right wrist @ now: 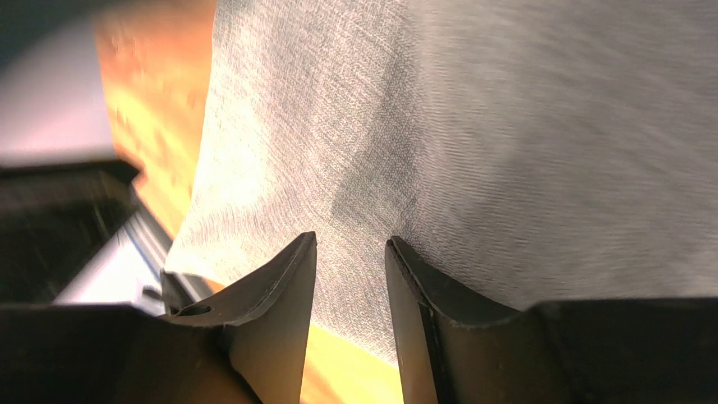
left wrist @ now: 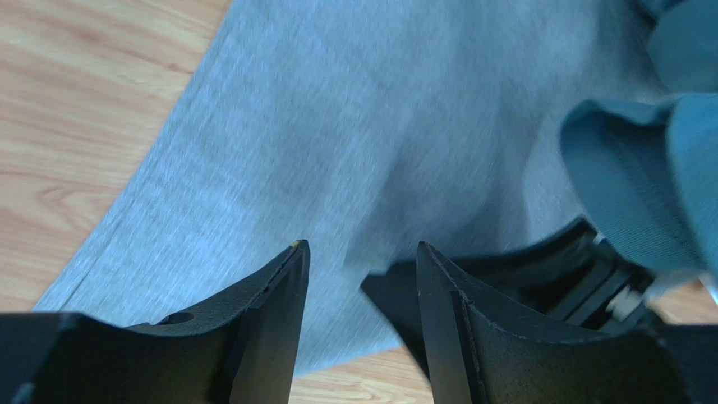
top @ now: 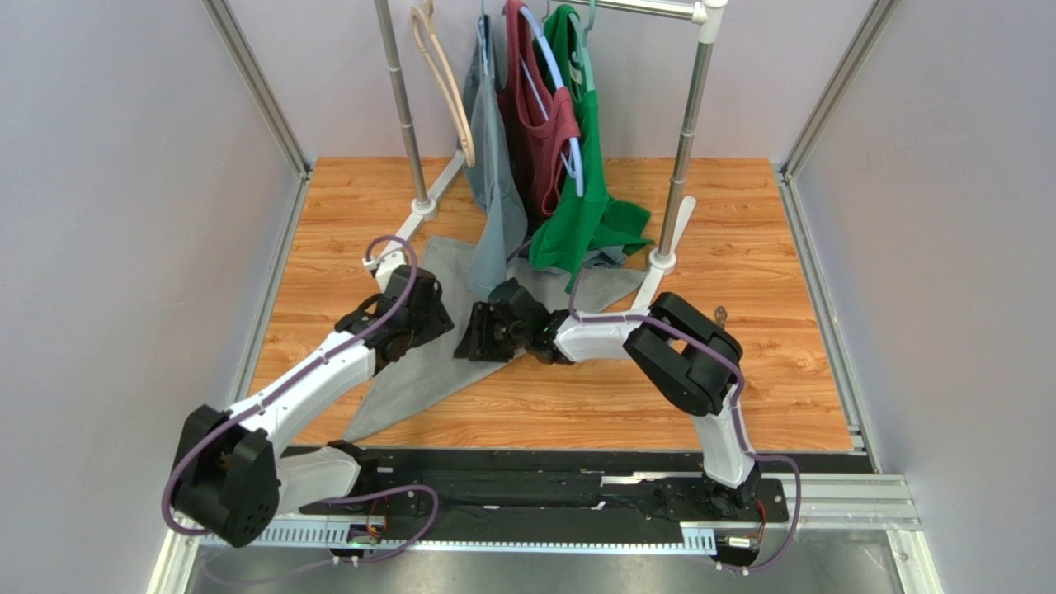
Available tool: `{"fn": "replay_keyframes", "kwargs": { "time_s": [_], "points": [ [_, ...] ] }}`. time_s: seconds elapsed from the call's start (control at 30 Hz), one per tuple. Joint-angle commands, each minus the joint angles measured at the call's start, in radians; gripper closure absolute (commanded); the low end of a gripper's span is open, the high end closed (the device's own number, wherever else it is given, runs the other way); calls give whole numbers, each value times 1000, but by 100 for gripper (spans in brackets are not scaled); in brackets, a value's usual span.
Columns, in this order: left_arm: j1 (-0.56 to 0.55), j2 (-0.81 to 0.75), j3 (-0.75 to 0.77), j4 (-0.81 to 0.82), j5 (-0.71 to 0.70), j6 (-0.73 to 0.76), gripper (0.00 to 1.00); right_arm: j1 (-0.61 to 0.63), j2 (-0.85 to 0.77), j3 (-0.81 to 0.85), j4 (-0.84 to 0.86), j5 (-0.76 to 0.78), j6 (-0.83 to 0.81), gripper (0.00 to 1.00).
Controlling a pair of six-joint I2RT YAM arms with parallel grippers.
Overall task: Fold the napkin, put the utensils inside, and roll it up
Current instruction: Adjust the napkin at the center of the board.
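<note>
The grey napkin (top: 422,371) lies spread and rumpled on the wooden table, running from the rack's foot toward the near left. My left gripper (top: 441,317) hovers low over its middle, jaws open and empty; the cloth (left wrist: 354,126) shows between them (left wrist: 358,246). My right gripper (top: 479,335) is close beside it, pointing left, also open and empty (right wrist: 351,240) just above the napkin (right wrist: 506,126) near its edge. A small slim dark piece (top: 720,314), perhaps the fork, shows behind the right arm's elbow, mostly hidden.
A clothes rack (top: 676,186) stands at the back with a grey shirt (top: 493,149), a maroon top (top: 536,111) and a green garment (top: 583,210) hanging down onto the napkin's far edge. Its white feet (top: 422,204) rest on the table. Grey walls enclose both sides.
</note>
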Motion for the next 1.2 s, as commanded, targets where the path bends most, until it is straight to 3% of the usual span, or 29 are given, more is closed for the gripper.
{"fn": "replay_keyframes", "kwargs": {
  "time_s": [0.0,0.23,0.37,0.43,0.47,0.6,0.93,1.17],
  "points": [
    [81,-113,-57,-5,27,22,41,101,27,37,-43,101,71,57],
    [155,-167,-97,-12,90,84,40,139,-8,23,-9,130,-39,56],
    [155,-135,-115,24,145,58,40,154,-200,-55,-64,192,-201,54],
    [150,-84,-120,69,168,44,40,154,-277,-106,-79,290,-246,53],
    [145,-38,-117,83,176,33,40,153,-309,-159,-93,317,-297,47],
    [101,86,-52,113,176,21,40,112,-415,-230,-126,455,-404,39],
    [96,198,-46,172,153,-77,39,-154,-274,-198,-8,313,-546,41],
    [128,246,-45,216,205,-91,39,-169,-196,-190,-40,270,-506,43]
  ]
}}
